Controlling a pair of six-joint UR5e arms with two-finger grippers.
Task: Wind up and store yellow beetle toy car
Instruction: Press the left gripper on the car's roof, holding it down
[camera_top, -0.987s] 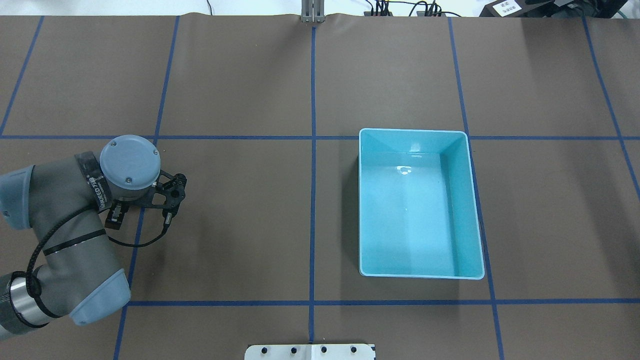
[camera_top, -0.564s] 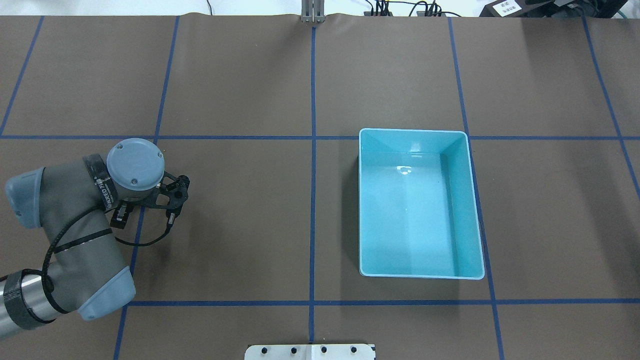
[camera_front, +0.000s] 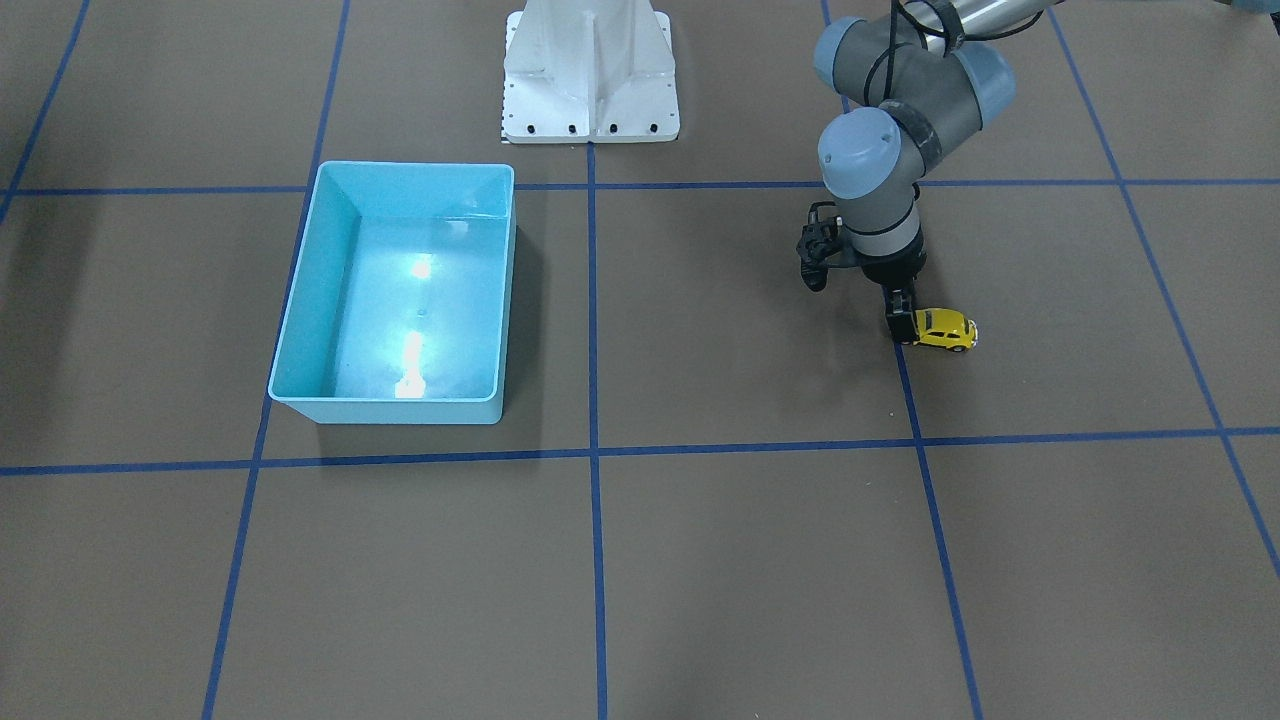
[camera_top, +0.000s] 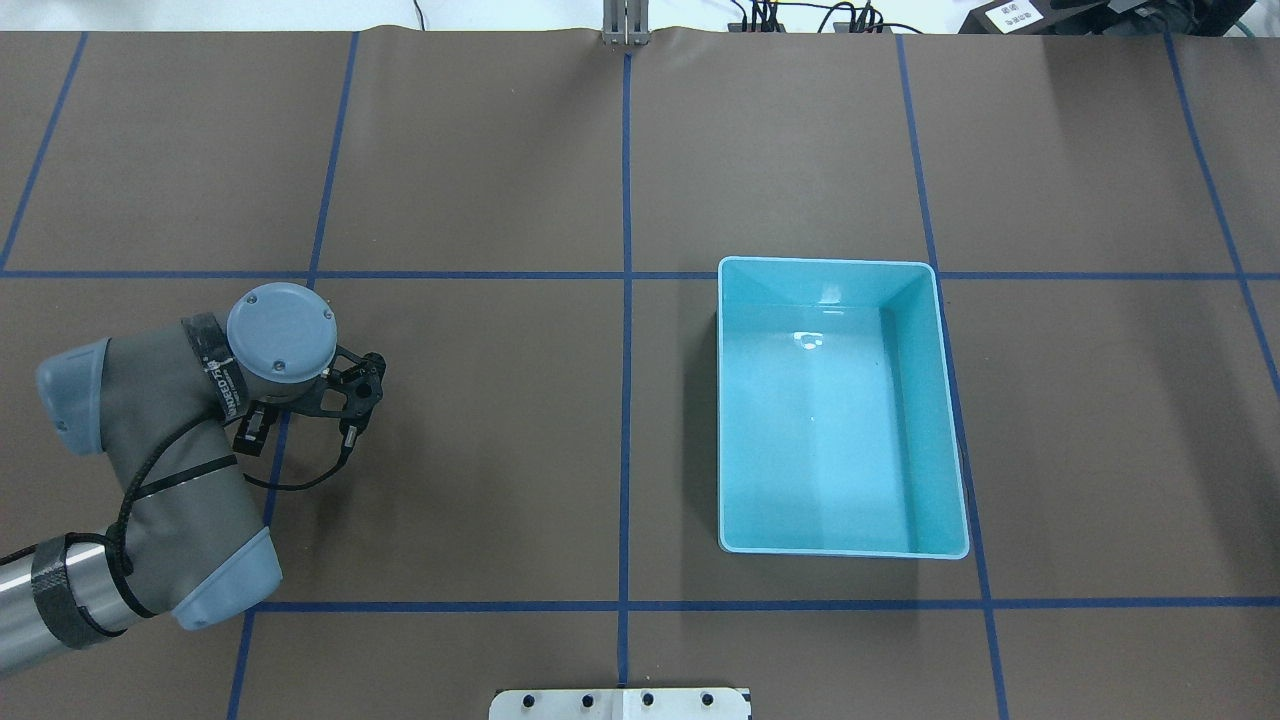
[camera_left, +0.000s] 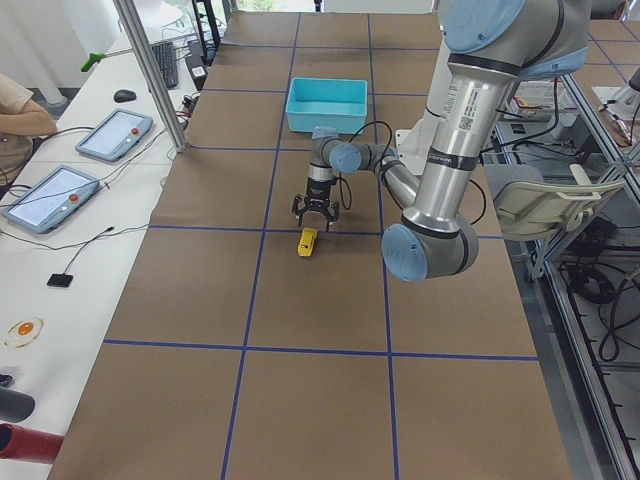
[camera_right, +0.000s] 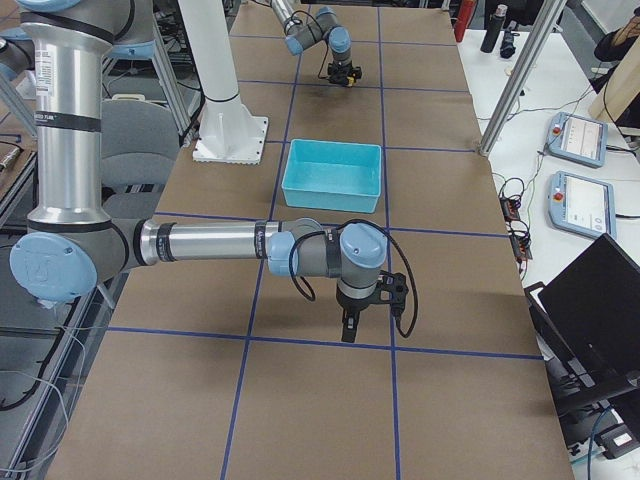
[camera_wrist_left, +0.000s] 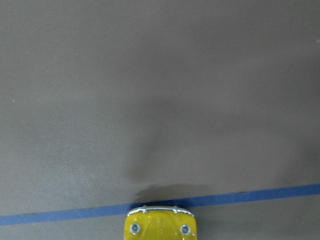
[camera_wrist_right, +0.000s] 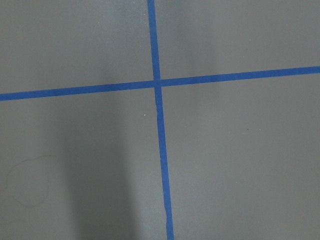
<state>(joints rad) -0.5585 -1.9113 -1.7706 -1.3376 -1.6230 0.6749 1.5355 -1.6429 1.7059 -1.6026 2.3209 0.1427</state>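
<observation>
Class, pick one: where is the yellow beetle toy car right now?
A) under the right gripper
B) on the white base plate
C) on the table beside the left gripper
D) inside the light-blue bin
C: the yellow beetle toy car rests on the table right beside the left gripper, and the light-blue bin holds nothing.

Table (camera_top: 480, 150), brown-covered, gridded with blue tape (camera_top: 626, 400). Resting on it: light-blue bin (camera_top: 830, 263); yellow car (camera_front: 946, 331) at a tape line; white robot base (camera_front: 590, 70).
</observation>
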